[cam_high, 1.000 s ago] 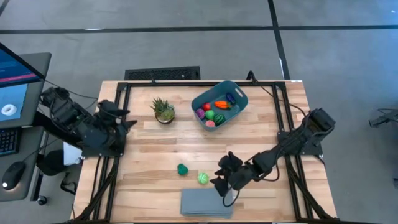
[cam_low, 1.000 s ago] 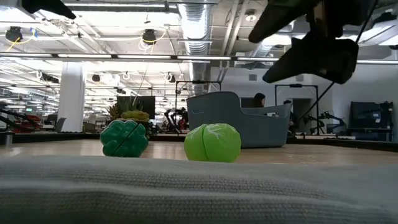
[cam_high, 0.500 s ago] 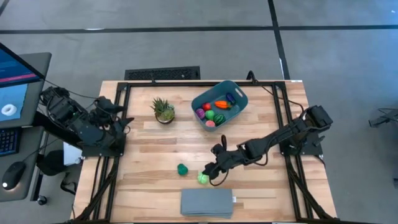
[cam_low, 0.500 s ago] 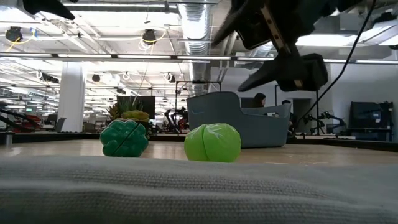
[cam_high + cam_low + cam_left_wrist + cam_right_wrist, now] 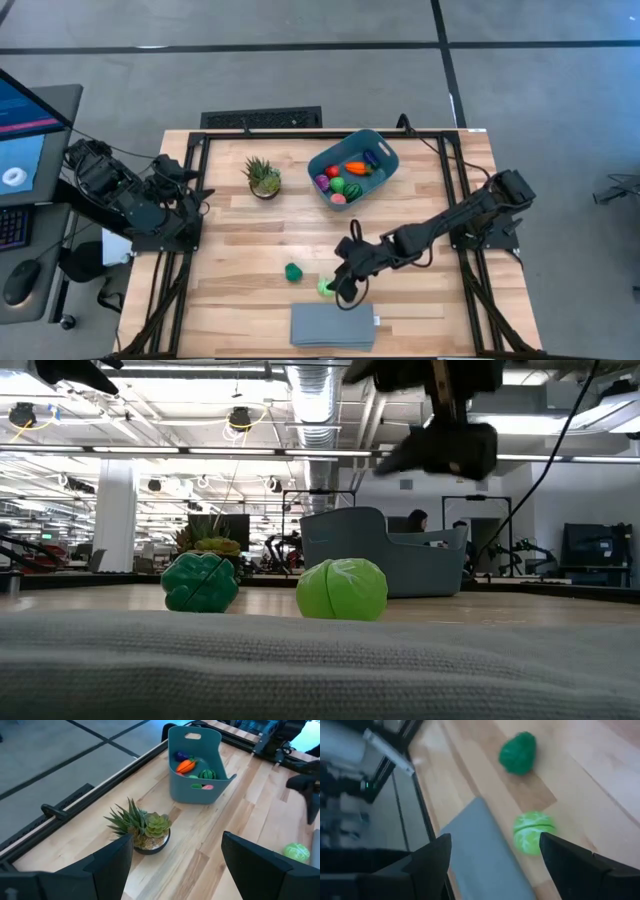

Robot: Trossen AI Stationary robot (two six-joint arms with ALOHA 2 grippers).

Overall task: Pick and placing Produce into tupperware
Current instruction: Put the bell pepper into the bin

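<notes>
Above the table's near edge — the right gripper [image 5: 340, 287] is held over the light green toy [image 5: 326, 287].
Its jaws are spread wide and empty; the round, veined toy lies beside the grey slab [image 5: 332, 326], with the dark green toy [image 5: 293, 271] nearby — the teal bin [image 5: 352, 166] well apart.

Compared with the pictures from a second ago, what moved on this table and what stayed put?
The right gripper shifted only a little, over the light green toy, its fingers spreading wider; it holds nothing yet. The dark green toy, the light green toy, the teal bin with its produce, the potted plant and the left arm's gripper at the table's left edge stayed put.
</notes>
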